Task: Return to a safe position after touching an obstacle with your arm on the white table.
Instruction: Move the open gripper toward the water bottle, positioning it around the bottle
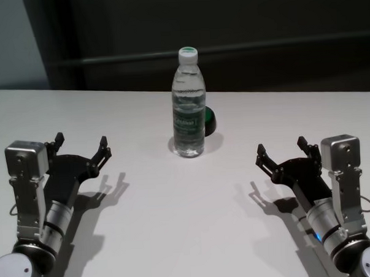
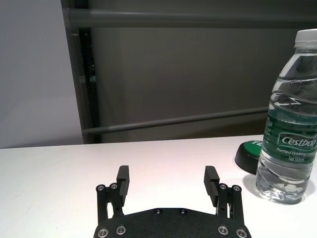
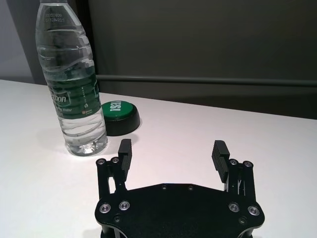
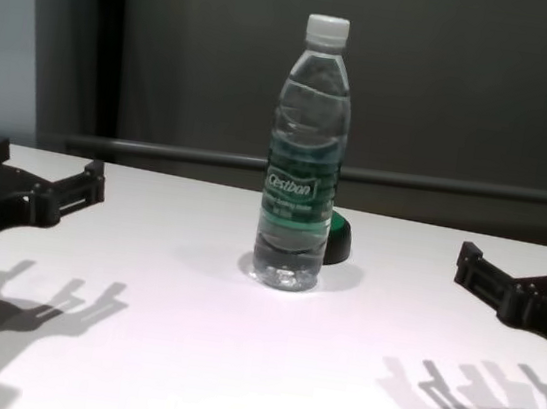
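The obstacle, a tall clear water bottle [image 1: 188,104] with a white cap and green label, stands upright near the middle of the white table [image 1: 176,225]. It also shows in the chest view [image 4: 306,148] and both wrist views [image 2: 290,124] [image 3: 72,84]. My left gripper [image 1: 81,146] hovers open over the table's left side, well apart from the bottle, with nothing between its fingers [image 2: 123,179]. On the right side my right gripper [image 1: 282,149] is open too, empty and equally far from the bottle.
A small dark dome with a green top [image 1: 210,120] sits just behind and to the right of the bottle, touching distance from it. A dark wall with a horizontal rail [image 4: 457,186] runs behind the table's far edge.
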